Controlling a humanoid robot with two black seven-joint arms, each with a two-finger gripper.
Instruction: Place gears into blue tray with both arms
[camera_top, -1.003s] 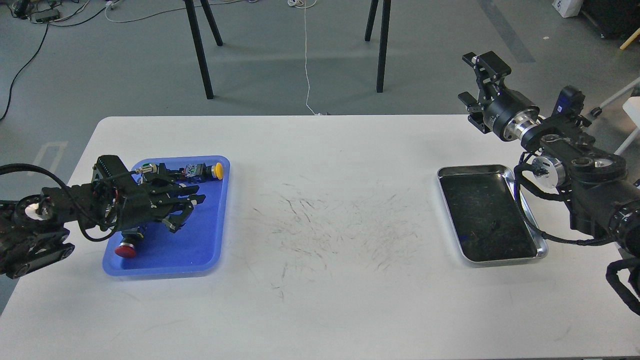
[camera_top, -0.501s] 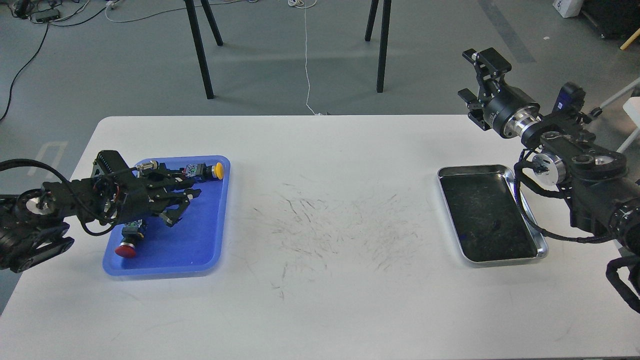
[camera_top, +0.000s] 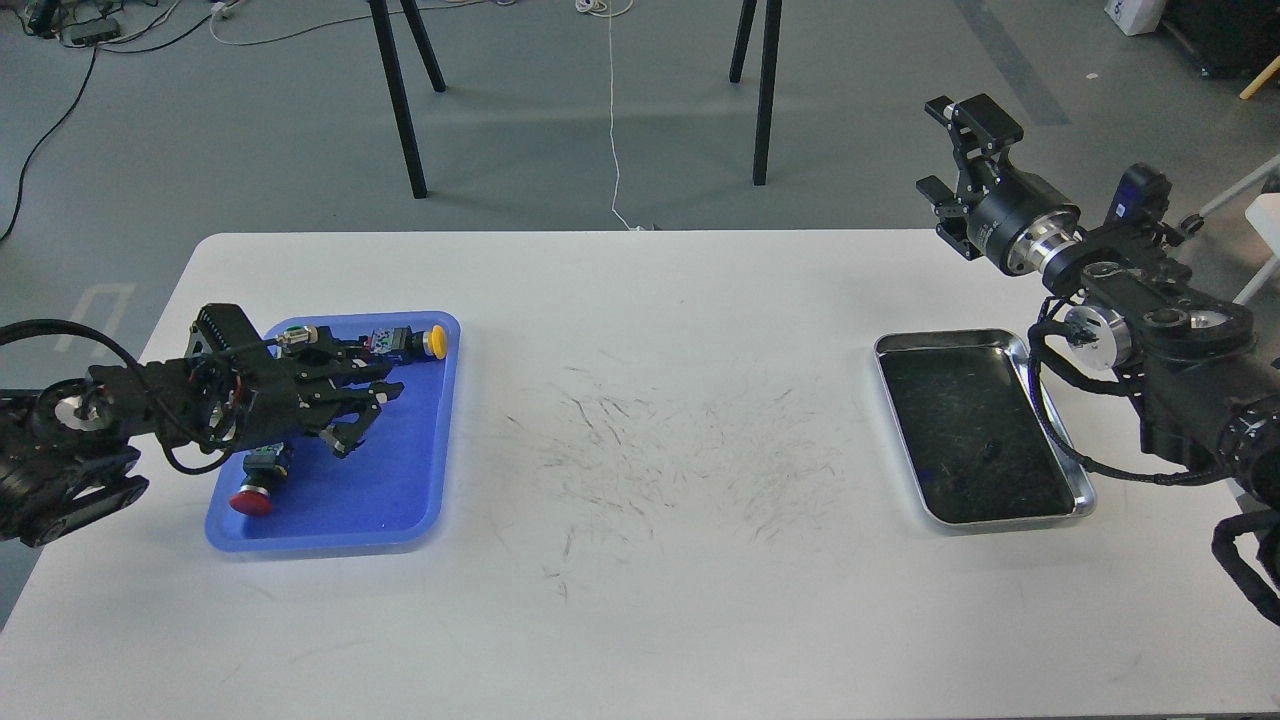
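The blue tray (camera_top: 405, 470) lies at the table's left. My left gripper (camera_top: 362, 413) hovers low over its middle, open, and I see nothing between the fingers. No gears can be made out; the left gripper and arm cover part of the tray floor. My right gripper (camera_top: 953, 152) is raised beyond the table's back right corner, above and behind the silver tray. It stands open with nothing between its fingers.
A red-capped push button (camera_top: 250, 500) and a yellow-capped part (camera_top: 432, 342) lie in the blue tray. The shiny silver metal tray (camera_top: 1000, 336) sits at the right with a dark scuffed floor. Black stand legs (camera_top: 400, 110) rise from the floor behind the scuffed white table (camera_top: 650, 450).
My left gripper has drawn back slightly to the left over the blue tray. The right gripper has risen a little.
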